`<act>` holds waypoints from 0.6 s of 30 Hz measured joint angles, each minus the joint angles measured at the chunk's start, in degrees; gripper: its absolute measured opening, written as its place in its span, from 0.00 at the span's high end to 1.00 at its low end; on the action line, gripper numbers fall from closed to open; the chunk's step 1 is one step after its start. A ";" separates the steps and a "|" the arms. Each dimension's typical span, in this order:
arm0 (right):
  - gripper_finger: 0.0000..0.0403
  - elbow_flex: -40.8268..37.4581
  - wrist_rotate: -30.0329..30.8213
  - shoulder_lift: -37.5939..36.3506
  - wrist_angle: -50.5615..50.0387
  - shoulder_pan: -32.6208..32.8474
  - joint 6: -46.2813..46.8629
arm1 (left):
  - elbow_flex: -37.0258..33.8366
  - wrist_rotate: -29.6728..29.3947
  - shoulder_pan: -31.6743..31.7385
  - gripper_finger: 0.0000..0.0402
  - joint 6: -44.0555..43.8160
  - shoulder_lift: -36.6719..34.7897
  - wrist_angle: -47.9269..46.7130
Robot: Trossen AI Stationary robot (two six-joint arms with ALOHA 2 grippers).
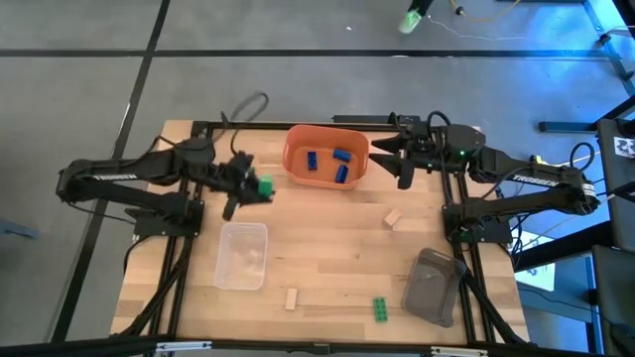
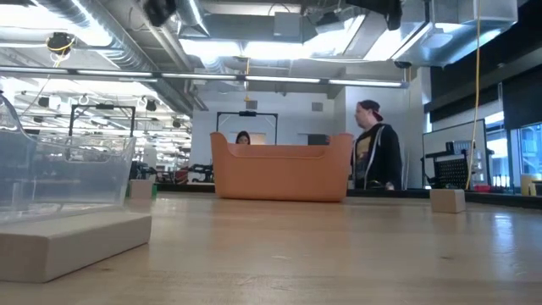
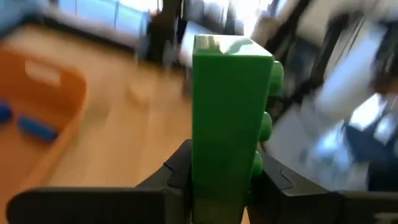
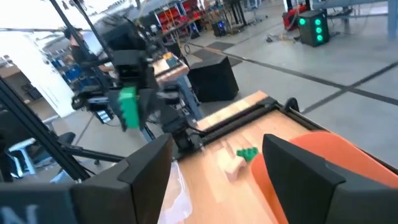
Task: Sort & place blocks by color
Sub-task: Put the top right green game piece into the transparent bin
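Observation:
My left gripper (image 1: pixel 248 188) hangs above the table left of the orange bin (image 1: pixel 325 156), shut on a green studded block (image 1: pixel 265 185). Three blue blocks (image 1: pixel 327 164) lie inside the bin. My right gripper (image 1: pixel 392 162) is open and hovers by the bin's right rim, touching nothing. On the table lie a tan block (image 1: pixel 394 218), another tan block (image 1: pixel 292 298) and a green block (image 1: pixel 380 309). The right wrist view shows one more green block (image 4: pixel 247 153) beside a tan block (image 4: pixel 231 165); my left arm hides them from above. My left gripper pinches the green block by its end (image 3: pixel 217 186) between the two fingers (image 3: pixel 177 171), one on each long side. The rest of the block (image 3: pixel 227 106) sticks out past the fingertips, studs to one side. It is lifted clear of the table.
A clear tray (image 1: pixel 243 255) sits toward the near edge below my left gripper, and a grey tray (image 1: pixel 435 286) lies near the right near corner. A tan block and a green block lie between the two trays. People (image 2: pixel 377 157) stand in the room behind the bin.

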 joint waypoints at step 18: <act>0.38 0.00 1.10 0.02 -2.92 -0.02 -0.17 | 8.70 -20.94 -31.30 0.79 18.28 23.08 -41.63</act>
